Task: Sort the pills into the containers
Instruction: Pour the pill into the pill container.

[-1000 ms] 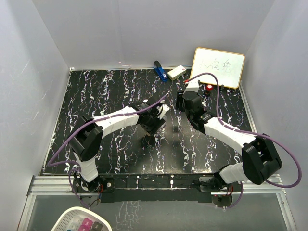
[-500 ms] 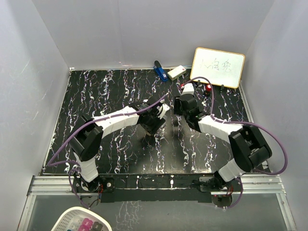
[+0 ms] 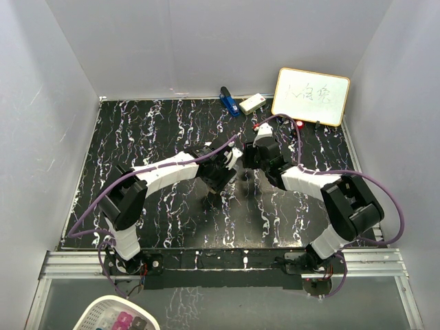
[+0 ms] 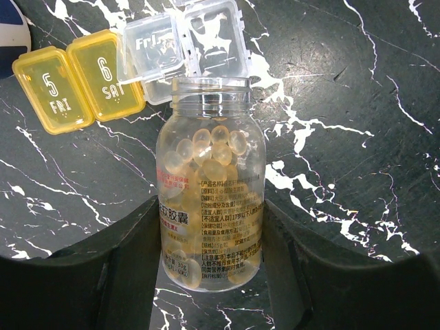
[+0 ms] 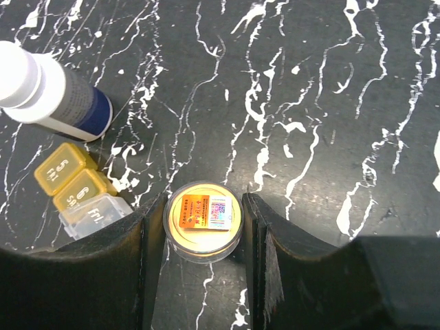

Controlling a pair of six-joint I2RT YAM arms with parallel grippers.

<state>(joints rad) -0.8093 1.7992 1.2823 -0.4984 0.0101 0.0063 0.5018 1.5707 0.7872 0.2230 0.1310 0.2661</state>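
My right hand (image 5: 203, 206), gripping the round lid (image 5: 203, 220), has swung in beside the left hand (image 4: 210, 213), which grips the open pill bottle (image 4: 210, 172), mouth at the pill box (image 4: 75, 79): I'd put the lid back on next.

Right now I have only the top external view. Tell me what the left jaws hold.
Observer: The left jaws are shut on the clear bottle, uncapped, with pale capsules inside.
Operator: Now give me the right side.
Observer: The right jaws grip a round cap with an orange label on it.
Operator: Report the pill box.
Observer: The pill box lies just beyond the bottle's mouth. Its yellow FRI and SAT lids are shut, and the clear section next to them appears open.
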